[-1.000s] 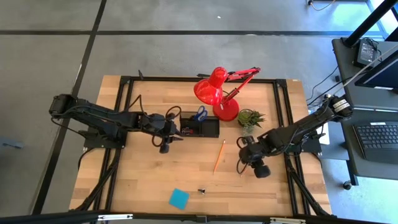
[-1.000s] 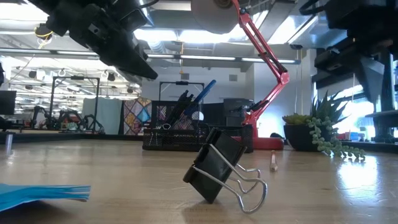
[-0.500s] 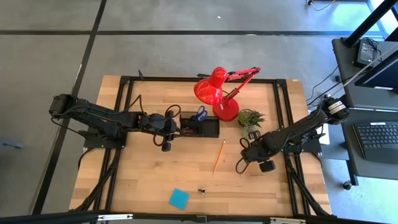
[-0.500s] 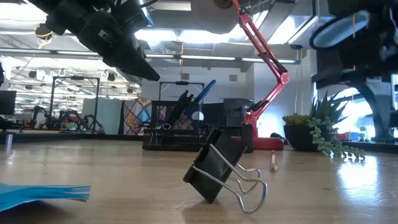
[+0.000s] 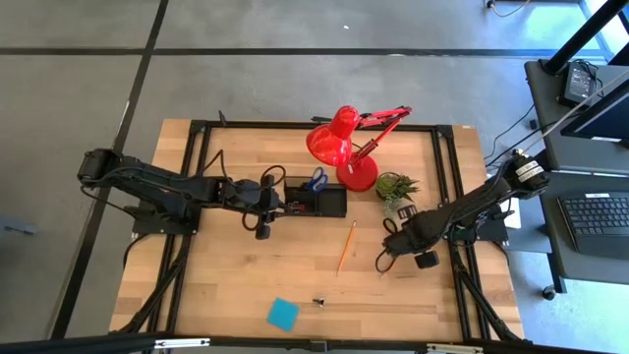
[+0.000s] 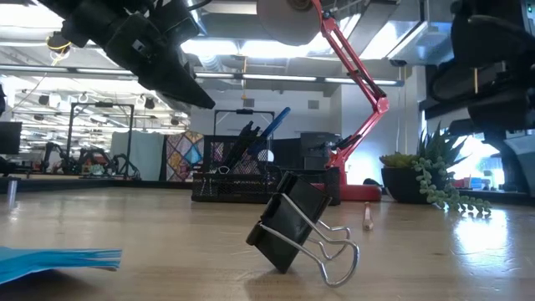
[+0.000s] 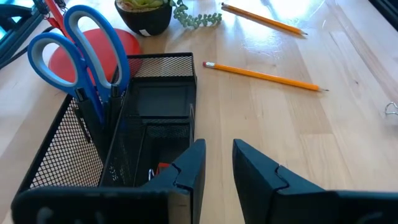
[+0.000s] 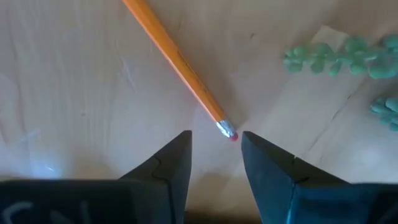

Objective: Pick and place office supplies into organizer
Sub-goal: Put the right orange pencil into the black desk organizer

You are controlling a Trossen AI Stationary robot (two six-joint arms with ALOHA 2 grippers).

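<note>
Right wrist view: right gripper (image 8: 214, 152) hangs over a pencil's (image 8: 176, 66) eraser end, jaws apart and empty, straddling it.
Step advice: come straight down and clamp back along the shaft rather than on the tip.
Organizer (image 5: 316, 200): left of that pencil; scissors (image 7: 81, 65) stand inside.
Left gripper (image 7: 216, 163): at the organizer's left end, jaws slightly parted, empty.
Sticky-note pad (image 5: 282, 314): nearer the table's front edge than the organizer.

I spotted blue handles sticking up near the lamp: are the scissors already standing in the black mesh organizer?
Yes, the left wrist view shows the blue-handled scissors standing handles-up in a compartment of the black mesh organizer.
</note>
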